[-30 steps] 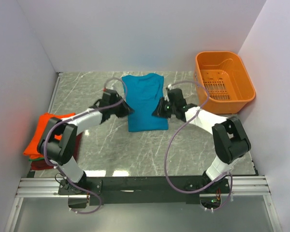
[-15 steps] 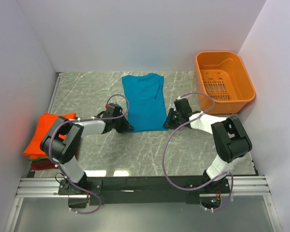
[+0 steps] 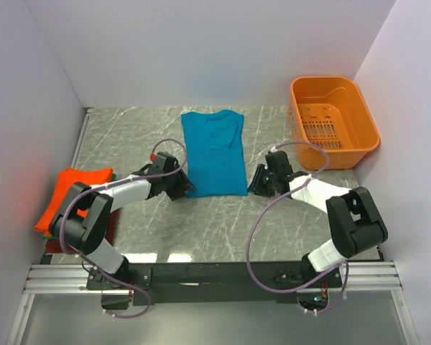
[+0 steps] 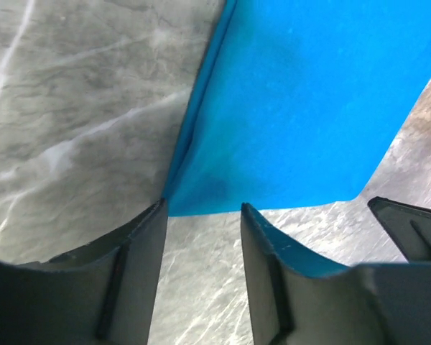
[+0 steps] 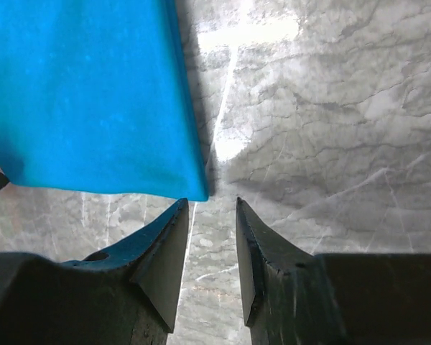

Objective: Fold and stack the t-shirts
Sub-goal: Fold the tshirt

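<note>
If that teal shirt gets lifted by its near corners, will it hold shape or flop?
Probably flops: the teal shirt is thin, flat cloth, so it should sag between held corners. On the glossy table it would likely slide easily.

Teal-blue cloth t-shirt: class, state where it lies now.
In the top view the teal-blue cloth t-shirt lies flat at centre, between the left gripper and right gripper at its near corners.

One t-shirt [image 3: 214, 151] flat at mid worktop [image 3: 201, 223]; left tool [image 3: 188, 188] at its near-left corner, right tool [image 3: 256, 184] at near-right. Folded stack [image 3: 72, 195] at left edge, basket [image 3: 332, 122] far right.
</note>
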